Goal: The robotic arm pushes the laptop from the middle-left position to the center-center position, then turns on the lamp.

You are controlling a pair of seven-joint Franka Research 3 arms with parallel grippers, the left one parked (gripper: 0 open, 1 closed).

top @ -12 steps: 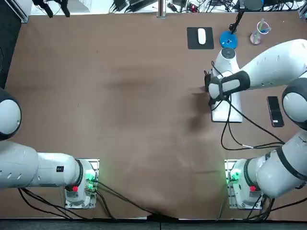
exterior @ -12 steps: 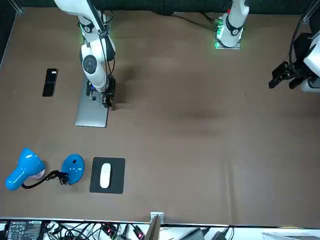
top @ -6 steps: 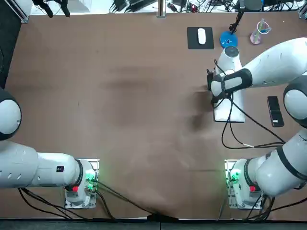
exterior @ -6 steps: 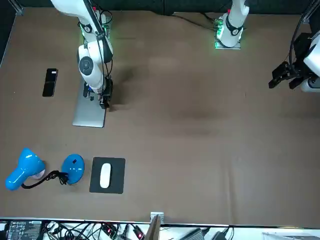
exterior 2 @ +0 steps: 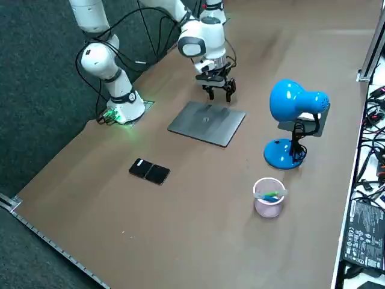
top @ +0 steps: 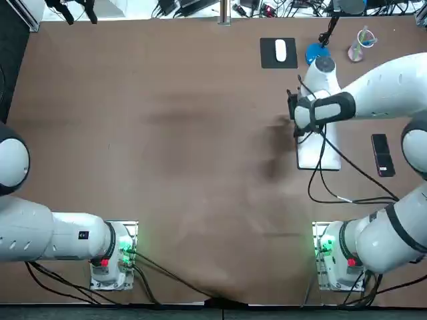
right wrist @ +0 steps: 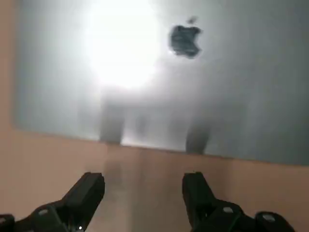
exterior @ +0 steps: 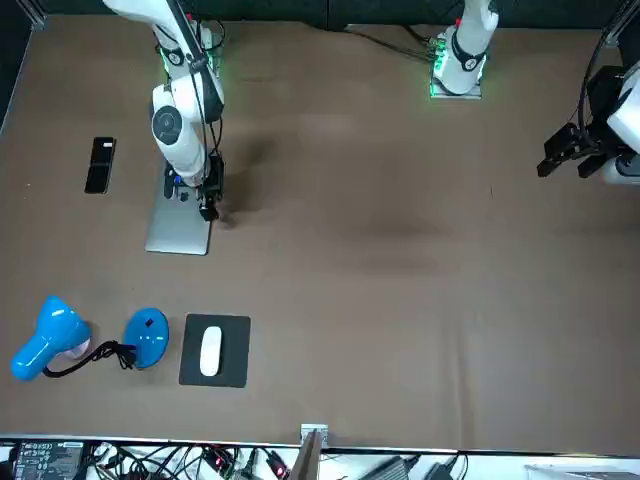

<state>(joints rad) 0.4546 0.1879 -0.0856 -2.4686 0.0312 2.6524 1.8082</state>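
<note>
The closed silver laptop (top: 319, 152) lies flat on the right part of the table, also seen as a grey slab (exterior: 178, 230) (exterior 2: 207, 122), with its logo lid (right wrist: 203, 72) filling the wrist view. My right gripper (top: 293, 122) (exterior: 208, 207) (exterior 2: 219, 94) (right wrist: 142, 193) is open, low over the table just off the laptop's long edge that faces the table's middle. Nothing is between its fingers (right wrist: 89, 191). The blue desk lamp (exterior 2: 293, 103) stands behind the laptop, its base (top: 318, 55) (exterior: 148, 337) on the table; I cannot tell whether it is lit.
A mouse on a black pad (top: 278, 53) (exterior: 214, 350) sits by the lamp base. A pink cup (top: 359, 48) (exterior 2: 268, 197) stands at the far right. A black phone (top: 381, 155) (exterior: 100, 164) (exterior 2: 150, 171) lies right of the laptop. My arm's cable (top: 333, 173) trails over the laptop.
My right gripper has slid along the laptop's inner edge toward the far side of the table. The laptop has shifted a few pixels toward my right.
</note>
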